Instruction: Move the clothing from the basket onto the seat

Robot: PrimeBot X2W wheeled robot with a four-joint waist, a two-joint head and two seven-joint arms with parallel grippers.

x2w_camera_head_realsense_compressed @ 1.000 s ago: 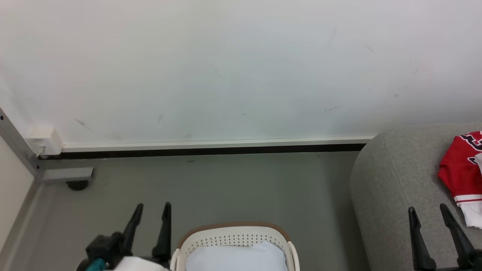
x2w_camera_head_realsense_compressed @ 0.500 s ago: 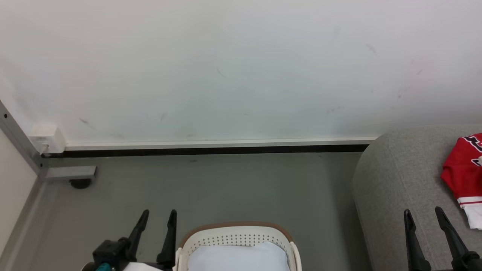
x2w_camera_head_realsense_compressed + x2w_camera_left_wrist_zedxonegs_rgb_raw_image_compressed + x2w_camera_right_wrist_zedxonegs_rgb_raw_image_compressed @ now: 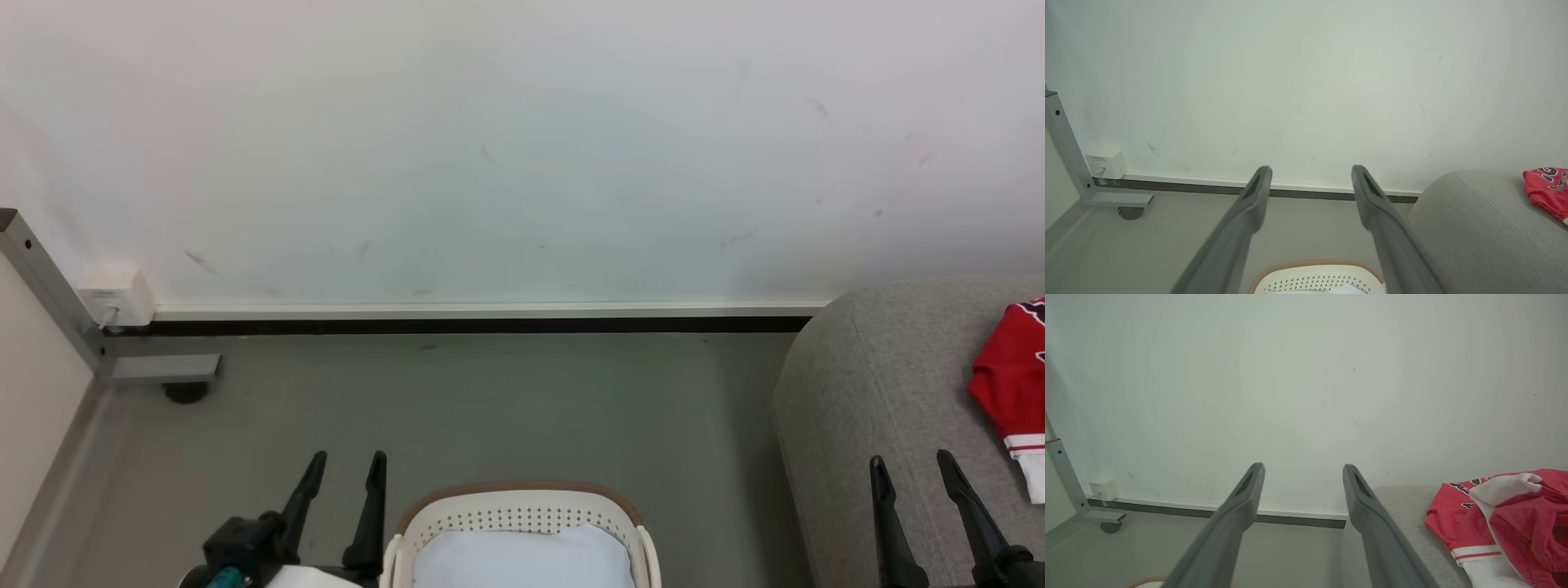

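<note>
— Where's the clothing?
— I see the red clothing [image 3: 1008, 376] lying on the grey seat [image 3: 882, 384], at the far right. The basket [image 3: 514, 488] sits on the floor [image 3: 490, 400], near and centre, with a pale bluish-white bundle [image 3: 522, 559] inside.
— And the claws?
— My left claw [image 3: 349, 461] hangs just left of the basket, fingers spread, empty. My right claw [image 3: 911, 459] is over the seat, spread too, empty, left of the clothing and apart from it.
</note>
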